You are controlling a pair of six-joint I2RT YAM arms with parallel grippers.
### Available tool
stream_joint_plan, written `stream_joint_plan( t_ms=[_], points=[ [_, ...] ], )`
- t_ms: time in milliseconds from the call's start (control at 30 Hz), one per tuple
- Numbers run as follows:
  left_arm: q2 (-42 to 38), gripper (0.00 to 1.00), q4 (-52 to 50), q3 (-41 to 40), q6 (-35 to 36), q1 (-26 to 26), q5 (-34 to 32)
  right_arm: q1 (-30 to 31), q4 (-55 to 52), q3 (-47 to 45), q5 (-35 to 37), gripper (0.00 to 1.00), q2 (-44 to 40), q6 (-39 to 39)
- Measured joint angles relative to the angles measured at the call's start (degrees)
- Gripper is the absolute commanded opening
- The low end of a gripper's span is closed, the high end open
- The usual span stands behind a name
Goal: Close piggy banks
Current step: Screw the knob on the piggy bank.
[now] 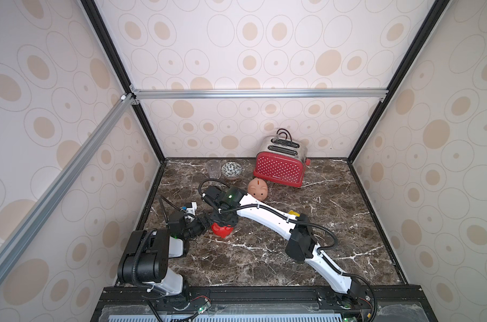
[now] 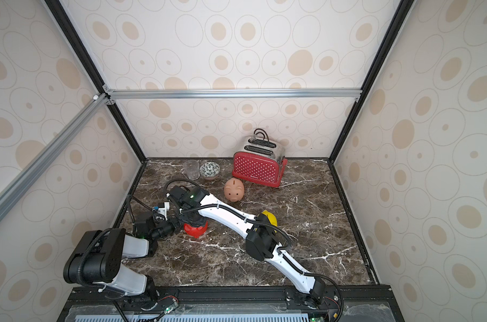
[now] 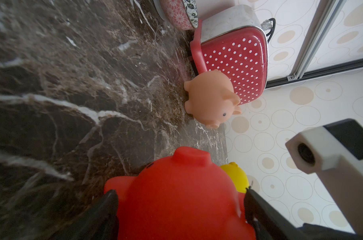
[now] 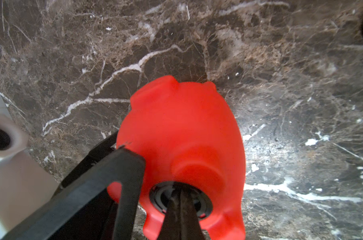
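Red pig [image 4: 182, 133] belly-up at desk [image 4: 280, 62] left side, clamped across flanks by wide-spread left gripper [image 3: 180, 192], likely bracing it. Right gripper [image 4: 180, 193] fully closed, tips pressing black plug [image 4: 159, 195] into belly hole. Pink pig [image 1: 257, 189] and yellow pig [image 2: 269, 218] sit apart.

Two robot arms meet at a red piggy bank [image 1: 222, 232] on the marbled counter [image 1: 348, 223], the left pincer [image 1: 207, 224] at its side and the right pincer [image 1: 223, 223] on top. A pink piggy bank [image 1: 257, 189] stands before a dotted red toaster [image 1: 280, 170]. A yellow piggy bank [image 1: 294, 213] peeks from behind the right arm.
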Motion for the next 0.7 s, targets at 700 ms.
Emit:
stream_joint_plan(
  t_ms=[700],
  points=[
    [0.70, 0.94, 0.92, 0.00, -0.02, -0.13, 0.31, 0.00, 2.27, -2.86, -0.74, 0.00, -1.29, 14.36]
  ],
)
